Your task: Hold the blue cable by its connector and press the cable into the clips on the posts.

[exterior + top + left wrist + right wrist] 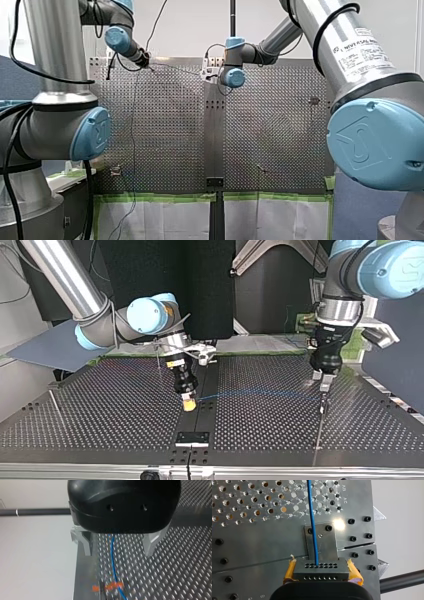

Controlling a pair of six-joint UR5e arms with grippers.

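In the front view, our left arm [122, 40] is at the far left of the perforated counter [170, 130] and our right arm [235, 75] is at its far middle. The blue cable [175, 69], only a thin dark line here, stretches between their tips. From this side we cannot tell how either set of fingers stands.

In the top view, our right fingers [188, 403], with yellow pads, point down at the counter's [100, 415] dark centre strip [210, 375]. The blue cable [250, 391] runs from them toward the view's right. It ends below our left fingers [324, 382], which are metal on a black body and hang well above the surface.

In the left wrist view, our left fingers [86, 543] stand wide apart and hold nothing. The blue cable [113, 560] passes through the gap, touching neither, and runs ahead to a blurred orange thing [107, 587].

In the right wrist view, our right fingers [290, 571] are clamped on the connector [321, 567], a dark block with two rows of small holes. Their yellow pads press on its two ends. The blue cable [312, 525] leaves the block and runs straight ahead over a small bolted plate [327, 545] and the counter [249, 542].
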